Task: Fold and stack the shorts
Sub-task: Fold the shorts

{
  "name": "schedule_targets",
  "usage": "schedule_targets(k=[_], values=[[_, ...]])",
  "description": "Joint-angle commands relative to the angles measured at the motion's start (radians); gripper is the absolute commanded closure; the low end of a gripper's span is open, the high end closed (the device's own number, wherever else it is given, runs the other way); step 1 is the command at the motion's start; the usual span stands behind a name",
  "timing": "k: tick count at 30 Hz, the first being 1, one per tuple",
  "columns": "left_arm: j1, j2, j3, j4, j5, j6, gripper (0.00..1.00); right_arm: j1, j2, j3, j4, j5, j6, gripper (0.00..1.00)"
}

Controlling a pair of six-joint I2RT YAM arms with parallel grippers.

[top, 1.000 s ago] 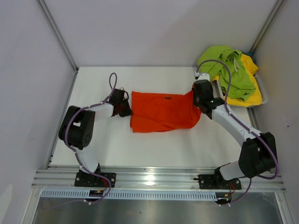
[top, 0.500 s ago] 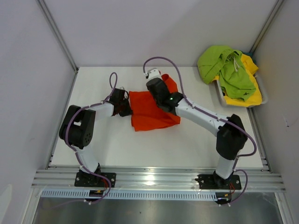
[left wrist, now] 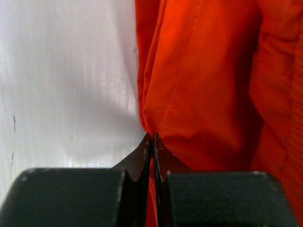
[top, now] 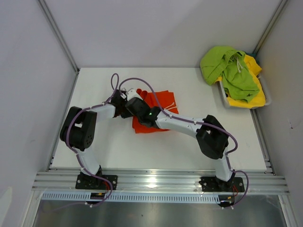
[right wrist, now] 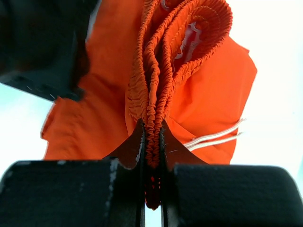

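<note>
Right claw (right wrist: 151,137) is pinching the gathered elastic waistband of the orange shorts (right wrist: 208,90), its jaws nearly closed on it. Left claw (left wrist: 152,142), close beside, is clamping a thin stitched edge. Beyond both claws the cloth is lying doubled on the white bench (left wrist: 66,80). It is looking light, limp and a little slippery, so the thick ribbed waistband is seeming the best hold.
</note>
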State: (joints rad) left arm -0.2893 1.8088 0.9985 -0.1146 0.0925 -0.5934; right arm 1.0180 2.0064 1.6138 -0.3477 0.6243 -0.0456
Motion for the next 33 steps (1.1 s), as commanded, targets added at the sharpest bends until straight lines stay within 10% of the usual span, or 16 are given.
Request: schedule_targets(k=[1,22,33], values=[[0.006,0.026,-0.02,-0.04,0.001,0.021,0.96,0.019,0.041,0.103,0.026,0.052,0.01,1.0],[0.006,-0.057,-0.032,-0.083,-0.027,0.02,0.95,0.01,0.14,0.212,-0.088,0.187,0.148,0.99],[0.032,-0.18,-0.093,-0.097,-0.056,-0.045,0.78,-0.015,-0.034,0.032,0.081,-0.217,0.191,0.44]])
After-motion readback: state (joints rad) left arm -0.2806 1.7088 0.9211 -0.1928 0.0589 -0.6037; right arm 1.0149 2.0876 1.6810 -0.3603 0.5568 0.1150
